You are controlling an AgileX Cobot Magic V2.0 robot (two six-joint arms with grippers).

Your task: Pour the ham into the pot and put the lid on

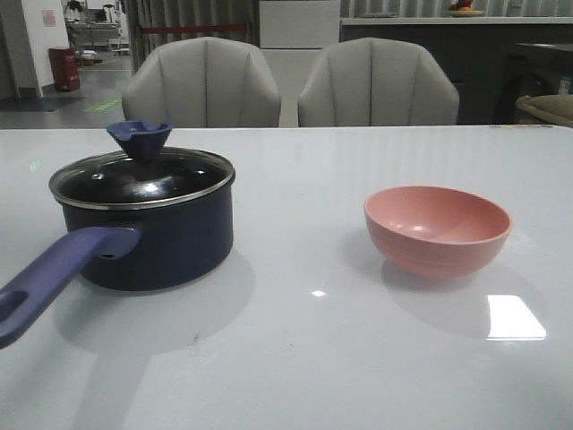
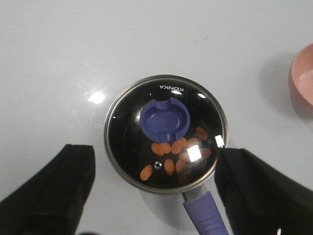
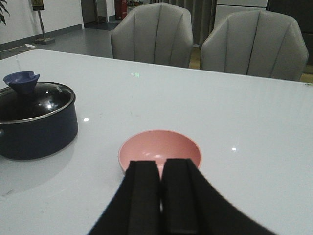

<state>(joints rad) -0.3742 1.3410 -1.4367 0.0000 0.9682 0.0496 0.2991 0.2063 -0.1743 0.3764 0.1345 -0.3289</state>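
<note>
Lidded pot on the left of the white table
Orange ham pieces are seen through the glass lid

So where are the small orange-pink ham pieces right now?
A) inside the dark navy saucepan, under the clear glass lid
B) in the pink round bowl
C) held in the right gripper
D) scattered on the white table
A: the left wrist view shows the ham pieces through the clear glass lid seated on the dark navy saucepan; the pink round bowl looks empty.
</note>
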